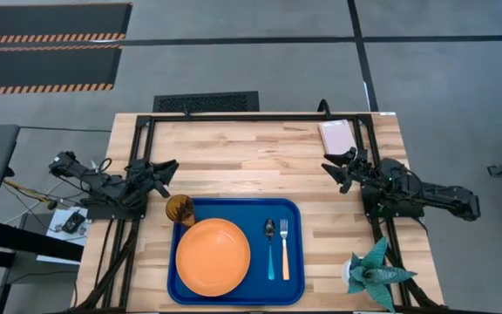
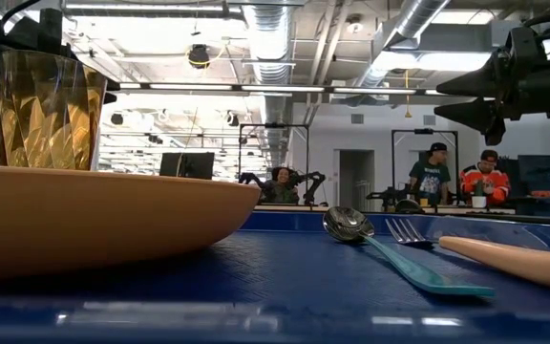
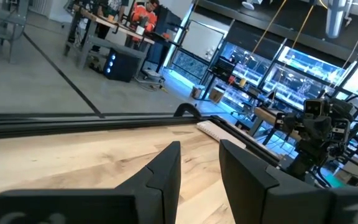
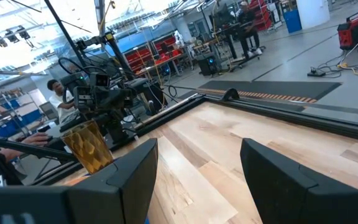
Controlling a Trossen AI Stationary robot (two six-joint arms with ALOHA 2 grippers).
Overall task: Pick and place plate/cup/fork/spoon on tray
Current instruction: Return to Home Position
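High view: you have the tray (image 1: 234, 208) toward the picture's lower edge. It carries the plate (image 1: 213, 256) at left, with the spoon (image 1: 270, 249) just left of the fork (image 1: 284, 249), and the cup (image 1: 179, 209) at its far-left corner. The left gripper (image 1: 169, 176) and right gripper (image 1: 334, 172) sit at the table's sides, both empty.
Low view: your cup stands behind the plate.
Left wrist view: fingers (image 3: 166, 174) narrowly parted.
Right wrist view: fingers (image 4: 135, 174) spread wide.
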